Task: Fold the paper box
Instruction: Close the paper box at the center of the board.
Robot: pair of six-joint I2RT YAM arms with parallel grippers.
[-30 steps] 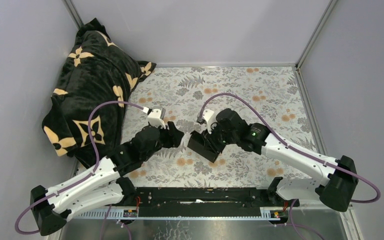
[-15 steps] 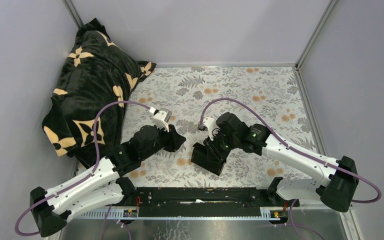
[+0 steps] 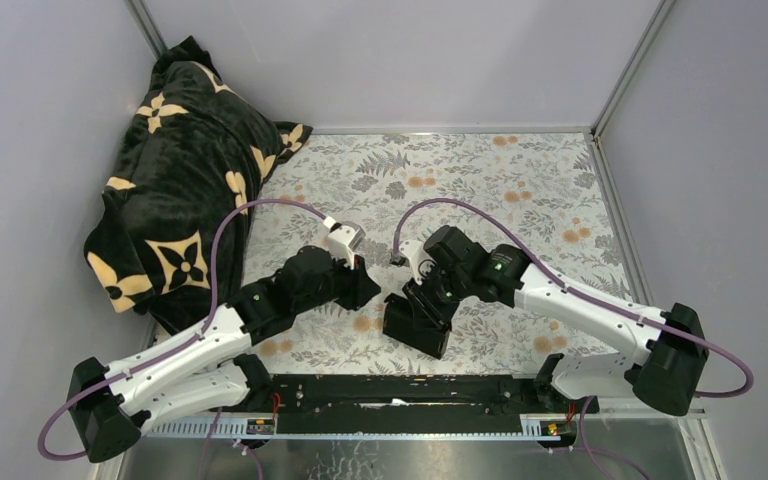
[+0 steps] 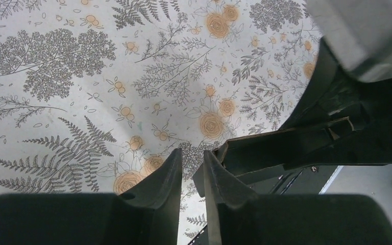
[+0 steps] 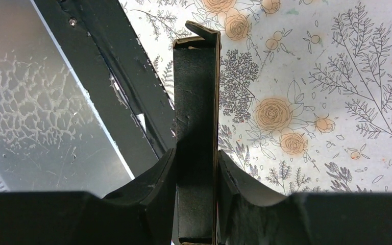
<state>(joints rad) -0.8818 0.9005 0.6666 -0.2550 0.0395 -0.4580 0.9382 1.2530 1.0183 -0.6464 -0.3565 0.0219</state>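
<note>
Near the front edge of the table (image 3: 560, 200) the box (image 3: 415, 322) is clamped across its flattened walls by the right gripper (image 5: 196, 153). The left gripper (image 4: 191, 157), jaws a slit apart, is empty beside it. Thin card is judged light and crushable (creases give readily); flaps are best taken near folds.

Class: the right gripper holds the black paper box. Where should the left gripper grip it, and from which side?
Likely the thin free edge of the paper box facing the left gripper, approached from the left: the right gripper clamps its flat faces, leaving that end exposed.
</note>
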